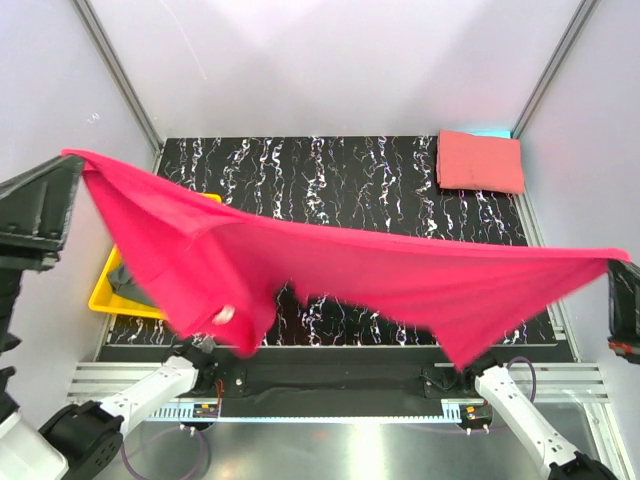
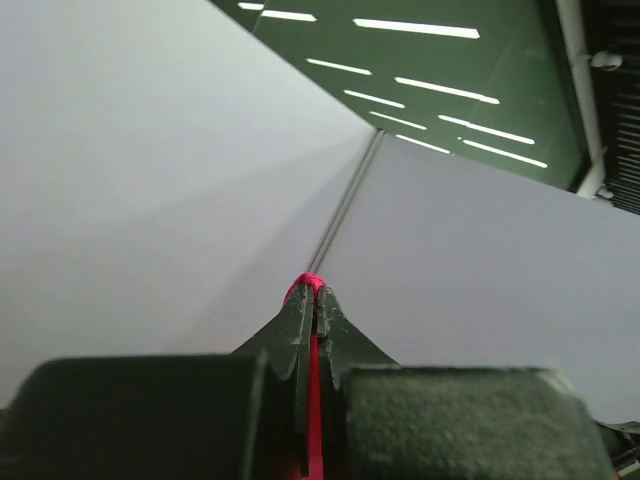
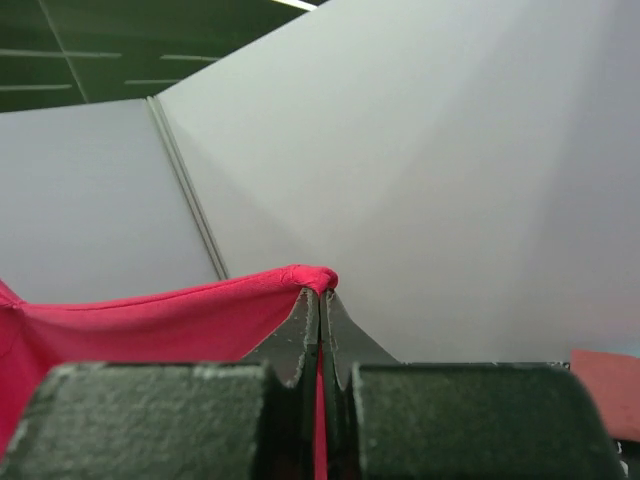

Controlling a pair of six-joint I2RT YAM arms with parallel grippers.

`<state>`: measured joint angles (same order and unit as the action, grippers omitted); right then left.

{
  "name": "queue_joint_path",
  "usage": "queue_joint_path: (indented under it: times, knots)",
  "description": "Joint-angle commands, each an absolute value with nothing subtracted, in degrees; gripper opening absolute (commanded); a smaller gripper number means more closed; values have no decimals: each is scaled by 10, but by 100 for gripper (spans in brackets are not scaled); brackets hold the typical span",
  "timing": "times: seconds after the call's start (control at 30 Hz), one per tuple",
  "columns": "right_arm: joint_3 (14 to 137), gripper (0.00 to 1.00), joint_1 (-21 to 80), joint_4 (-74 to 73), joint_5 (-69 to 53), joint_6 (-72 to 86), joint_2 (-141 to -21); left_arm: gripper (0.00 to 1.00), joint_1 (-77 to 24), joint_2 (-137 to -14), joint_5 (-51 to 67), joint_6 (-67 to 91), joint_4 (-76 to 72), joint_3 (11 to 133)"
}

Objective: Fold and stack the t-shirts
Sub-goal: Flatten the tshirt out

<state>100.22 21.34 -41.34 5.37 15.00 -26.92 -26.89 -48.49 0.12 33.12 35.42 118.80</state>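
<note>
Magenta t-shirt point(image 1: 340, 265) hung taut across mid-frame, above the worktop point(image 1: 350, 180).
Soft, light and limp, it sags; corners suit holding, and left gripper point(image 2: 316, 305) and right gripper point(image 3: 322, 305) each clamp one tight.

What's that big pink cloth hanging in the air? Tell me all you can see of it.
It is a hot pink shirt of soft cloth, stretched wide in the air above the black table. The left tool and right tool each pinch one end, shut on it. Its middle sags in loose folds, and two parts hang lower.
</note>
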Motion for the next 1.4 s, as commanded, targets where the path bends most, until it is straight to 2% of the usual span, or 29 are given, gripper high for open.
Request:
queue_joint_path:
  times: [0.0, 0.1, 0.2, 0.4, 0.47, 0.6, 0.67, 0.77, 0.87, 1.03, 1.2, 1.37]
  knots:
    - [998, 0, 214, -377, 81, 168, -278, 0, -266, -537, 33, 330, 319, 1253]
    - [985, 0, 215, -367, 147, 135, -310, 0, -266, -590, 28, 294, 323, 1288]
    - [965, 0, 215, -343, 184, 107, -344, 0, -266, -620, 1, 256, 329, 1236]
    - [792, 0, 214, -266, 212, 95, -356, 0, -266, -607, -94, 206, 243, 944]
    - [693, 0, 214, -242, 219, 97, -359, 0, -263, -615, -127, 196, 202, 847]
    - [488, 0, 214, -118, 249, 108, -380, 0, -243, -685, -123, 199, 155, 745]
    - [436, 0, 214, -16, 265, 111, -419, 0, -226, -757, -114, 203, 128, 714]
    - [392, 0, 194, 72, 257, 119, -526, 0, -195, -881, -81, 217, 127, 744]
    - [400, 0, 118, 162, 141, 156, -665, 0, -171, -988, -47, 221, 126, 805]
    - [467, 0, 46, 256, 54, 185, -856, 0, -146, -1093, -42, 214, 136, 906]
    - [571, 0, 23, 265, -17, 158, -959, 0, -118, -1166, -19, 215, 133, 1012]
    - [649, 0, 12, 252, -24, 129, -1039, 0, -117, -1213, -4, 209, 126, 1098]
